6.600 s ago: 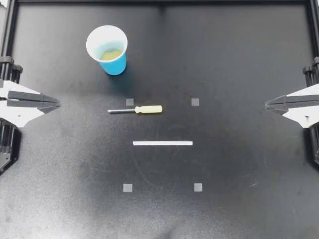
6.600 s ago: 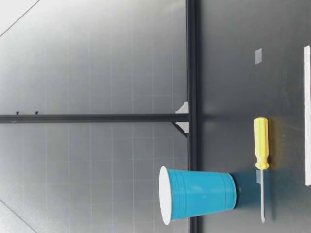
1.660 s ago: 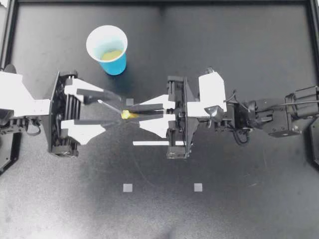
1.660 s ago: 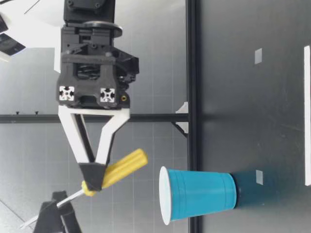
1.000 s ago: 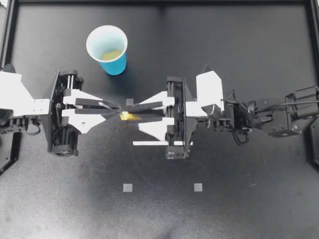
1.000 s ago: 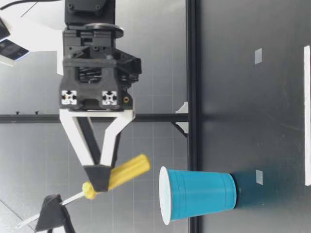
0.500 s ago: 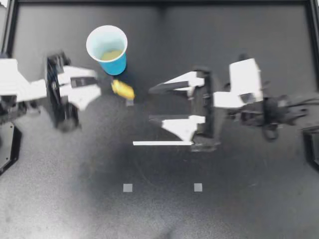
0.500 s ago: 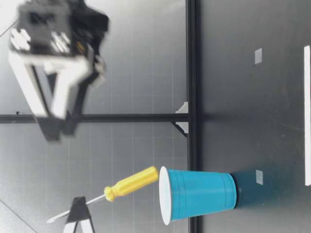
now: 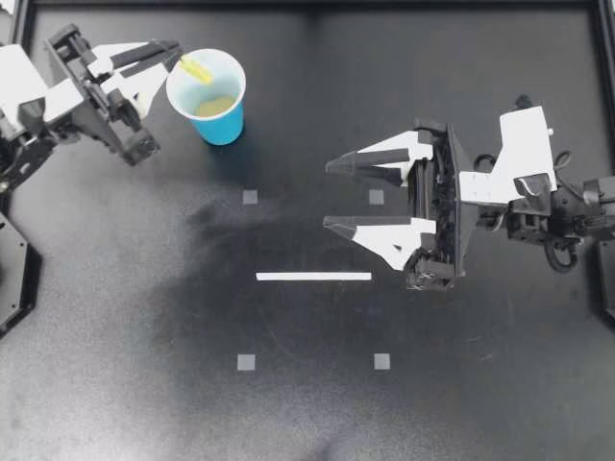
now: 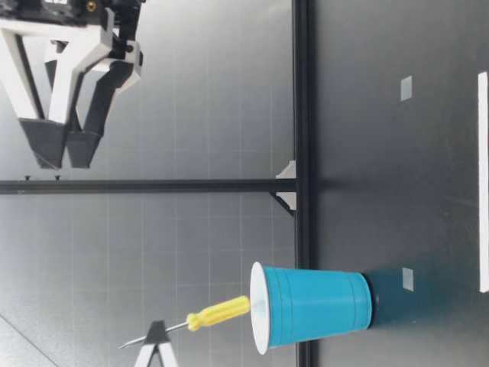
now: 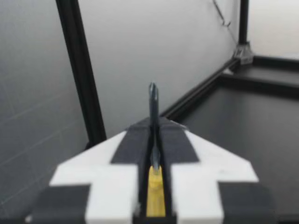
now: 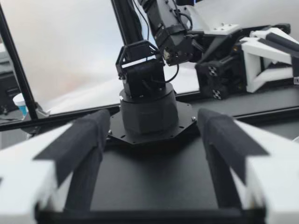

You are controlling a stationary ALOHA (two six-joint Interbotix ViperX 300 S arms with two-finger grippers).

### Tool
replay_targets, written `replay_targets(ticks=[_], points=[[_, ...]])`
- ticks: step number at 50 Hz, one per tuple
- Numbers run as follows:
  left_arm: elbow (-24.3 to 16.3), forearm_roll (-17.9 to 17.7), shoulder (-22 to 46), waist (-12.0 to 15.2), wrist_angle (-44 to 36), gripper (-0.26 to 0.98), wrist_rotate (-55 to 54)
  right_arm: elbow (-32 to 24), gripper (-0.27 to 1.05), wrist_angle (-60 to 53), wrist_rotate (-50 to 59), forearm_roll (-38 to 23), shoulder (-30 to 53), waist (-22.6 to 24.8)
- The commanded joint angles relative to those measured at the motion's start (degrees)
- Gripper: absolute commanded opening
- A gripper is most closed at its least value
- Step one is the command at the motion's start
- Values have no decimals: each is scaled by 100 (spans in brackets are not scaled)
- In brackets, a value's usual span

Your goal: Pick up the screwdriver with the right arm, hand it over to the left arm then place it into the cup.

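Note:
My left gripper (image 9: 179, 54) is at the table's far left corner, shut on the metal shaft of the screwdriver (image 9: 199, 69). The yellow handle slants down over the rim of the blue cup (image 9: 223, 125). In the low view the screwdriver (image 10: 219, 312) hangs tilted, its handle end just above the mouth of the upright cup (image 10: 313, 306). The left wrist view shows the left gripper (image 11: 154, 135) with the shaft pinched between both fingers and the screwdriver's handle (image 11: 155, 198) below them. My right gripper (image 9: 327, 195) stands open and empty right of the table's middle, also raised high in the low view (image 10: 61, 149).
A white tape strip (image 9: 313, 277) and small grey square marks (image 9: 250, 197) lie flat on the black table. A black frame rail (image 9: 307, 5) runs along the far edge. The right wrist view looks between its gripper's open fingers (image 12: 81, 144) at the left arm's base (image 12: 147, 109).
My left gripper has carried the screwdriver from the table's middle up to the cup. The right gripper let go, opened wide and drew back to the right.

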Motion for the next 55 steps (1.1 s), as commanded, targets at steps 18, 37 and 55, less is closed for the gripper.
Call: replay_targets(ticks=[18, 37, 55], points=[[-343, 18, 439, 53, -237, 45, -79, -62, 71, -105, 18, 0, -26, -35], [-343, 255, 167, -141, 0, 53, -387, -79, 71, -105, 9, 0, 26, -35], [-264, 1248, -246, -1134, 281, 53, -1318, -105, 70, -105, 0, 9, 141, -35]])
